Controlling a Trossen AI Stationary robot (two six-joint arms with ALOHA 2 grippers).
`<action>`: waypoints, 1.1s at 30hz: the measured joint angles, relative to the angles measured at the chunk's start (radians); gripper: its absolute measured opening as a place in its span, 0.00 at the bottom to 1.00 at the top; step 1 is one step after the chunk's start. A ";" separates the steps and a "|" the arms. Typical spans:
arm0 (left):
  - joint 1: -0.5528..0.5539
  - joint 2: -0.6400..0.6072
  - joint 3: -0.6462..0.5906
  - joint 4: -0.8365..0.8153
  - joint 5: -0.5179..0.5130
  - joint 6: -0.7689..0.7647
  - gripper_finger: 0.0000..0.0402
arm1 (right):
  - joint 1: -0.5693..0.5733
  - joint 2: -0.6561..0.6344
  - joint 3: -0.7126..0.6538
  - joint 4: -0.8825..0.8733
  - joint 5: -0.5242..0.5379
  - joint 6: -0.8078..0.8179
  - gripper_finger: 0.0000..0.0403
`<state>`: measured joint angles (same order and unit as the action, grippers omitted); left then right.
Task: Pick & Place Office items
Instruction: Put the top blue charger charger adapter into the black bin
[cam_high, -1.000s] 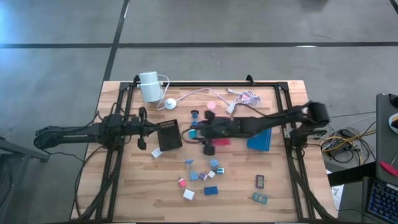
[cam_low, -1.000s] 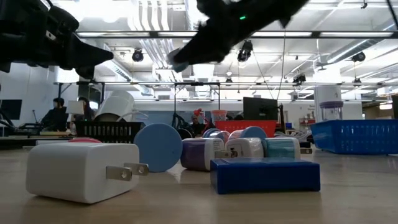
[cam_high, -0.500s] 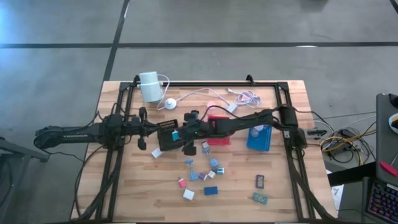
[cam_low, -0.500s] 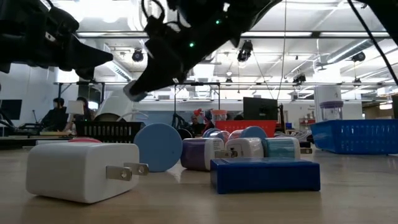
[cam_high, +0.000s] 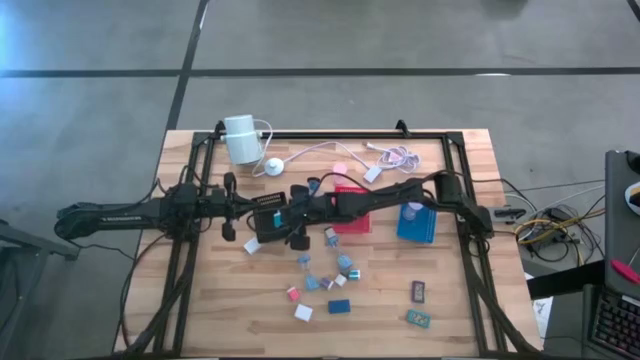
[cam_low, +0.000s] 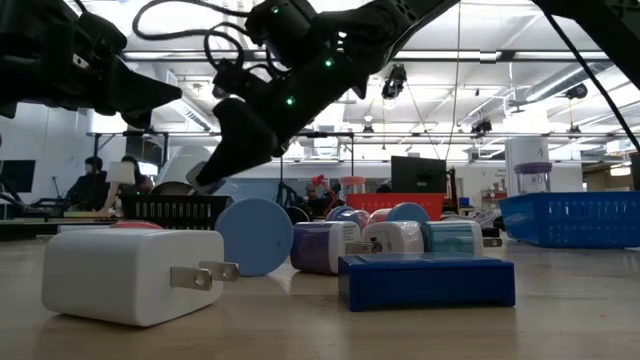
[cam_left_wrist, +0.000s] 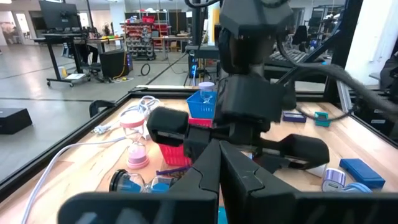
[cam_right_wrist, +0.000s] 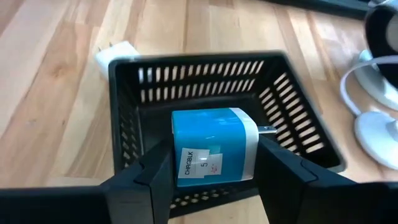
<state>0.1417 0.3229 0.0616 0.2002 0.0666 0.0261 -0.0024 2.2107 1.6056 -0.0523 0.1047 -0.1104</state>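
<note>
Here right pincer (over black basket) grips blue charger.

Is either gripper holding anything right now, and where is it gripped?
The right gripper pinches a blue-and-white plug charger by its two flat sides, above the black slatted tray. The left gripper holds nothing.

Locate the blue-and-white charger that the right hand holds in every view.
High view: blue-and-white charger over the black tray, table centre-left.
Low view: not discernible.
Left wrist view: not discernible.
Right wrist view: centre, between the right hand's fingers.
Shared landmark: black tray.
</note>
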 joint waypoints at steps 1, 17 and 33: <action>0.000 0.000 0.000 0.000 0.000 0.000 0.02 | -0.001 -0.003 0.000 -0.002 0.000 -0.002 0.43; 0.000 0.000 -0.001 0.000 -0.003 0.004 0.02 | -0.001 0.008 -0.001 0.000 -0.034 -0.023 0.51; 0.000 0.002 -0.002 -0.011 -0.004 0.005 0.02 | -0.012 0.097 0.069 -0.072 -0.056 -0.026 0.47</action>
<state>0.1417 0.3244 0.0598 0.1897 0.0628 0.0309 -0.0147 2.3074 1.6750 -0.1244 0.0486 -0.1362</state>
